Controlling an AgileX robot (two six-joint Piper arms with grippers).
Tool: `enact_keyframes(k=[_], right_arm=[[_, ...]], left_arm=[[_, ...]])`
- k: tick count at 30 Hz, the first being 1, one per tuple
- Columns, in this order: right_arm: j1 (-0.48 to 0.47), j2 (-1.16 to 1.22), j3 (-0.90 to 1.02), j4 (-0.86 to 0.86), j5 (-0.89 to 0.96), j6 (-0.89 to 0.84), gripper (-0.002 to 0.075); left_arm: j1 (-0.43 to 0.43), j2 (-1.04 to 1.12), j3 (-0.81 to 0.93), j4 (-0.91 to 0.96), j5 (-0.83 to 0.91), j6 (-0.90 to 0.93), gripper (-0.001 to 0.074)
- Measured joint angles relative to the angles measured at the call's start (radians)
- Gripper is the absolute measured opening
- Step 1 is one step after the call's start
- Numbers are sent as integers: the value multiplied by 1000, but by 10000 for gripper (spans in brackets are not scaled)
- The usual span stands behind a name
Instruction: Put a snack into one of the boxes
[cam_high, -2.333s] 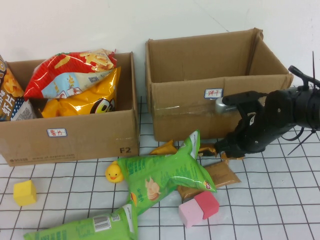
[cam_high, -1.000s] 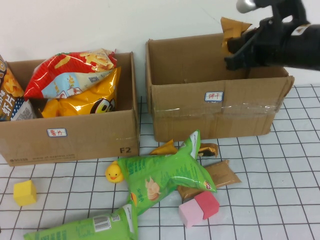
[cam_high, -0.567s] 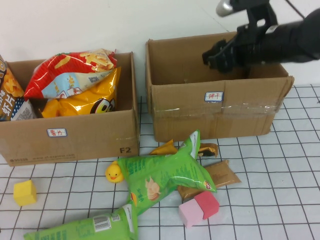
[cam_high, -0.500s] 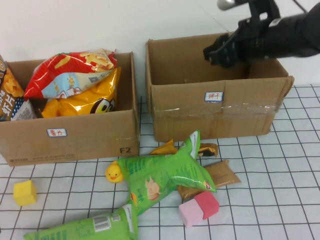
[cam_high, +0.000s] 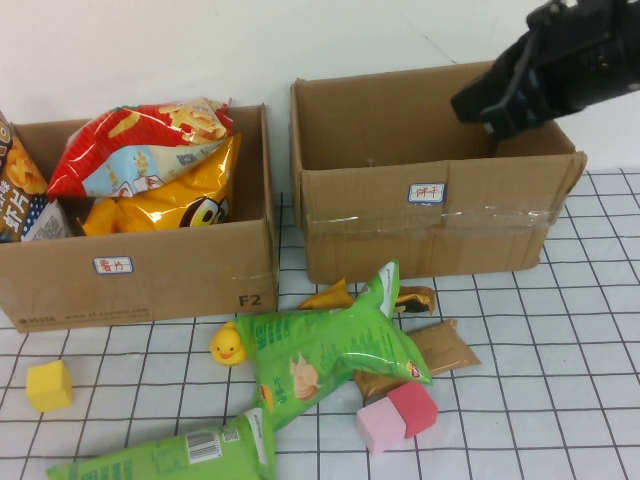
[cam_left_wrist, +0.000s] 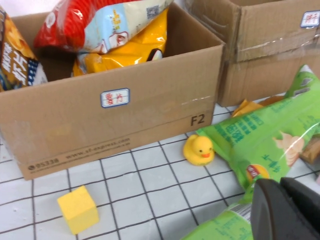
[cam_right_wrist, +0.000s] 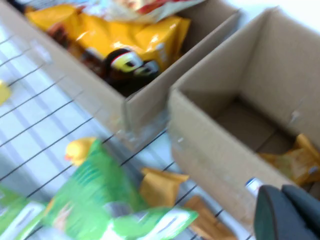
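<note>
Resting inside the right-hand box, a yellow-brown snack packet; task looks done. Right tool above that box's far corner, holding nothing, opening unclear. Left tool raised over the table, shut on nothing.

High cam: raised, robot's side, angled down at tabletop. L wrist cam: raised, close to left box. R wrist cam: above right box. All share the duck.
</note>
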Motion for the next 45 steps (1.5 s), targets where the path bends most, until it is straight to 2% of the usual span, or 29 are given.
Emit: enact_keyframes(k=[2,6,9,13,19,25,31,40,45], right_arm=[[0,-34,29,9,11,5,4],[0,-139,181,86,-78,-26,2],[0,-282,382,234,-180,-175,2],[0,-444,562,411,-214,-360,1],[0,-684,749,554,-252,-506,1],[0,-939,884,575,-277,-594,1],[0,-1114,974,582,-277,-608,1],[0,-1159,1099,582,-273,-614,1],[0,-1161,1210,582,-450,-614,0]], left_arm=[[0,0,0,15,2,0,-1],[0,0,14,30,-9,0,-1],[0,0,42,32,-20,0,-1],[0,0,61,32,-20,0,-1],[0,0,86,32,-1,-2,-1],[0,0,87,32,35,-2,-2],[0,0,87,32,37,-2,-2],[0,0,87,32,39,-2,-2],[0,0,87,32,39,0,-2]])
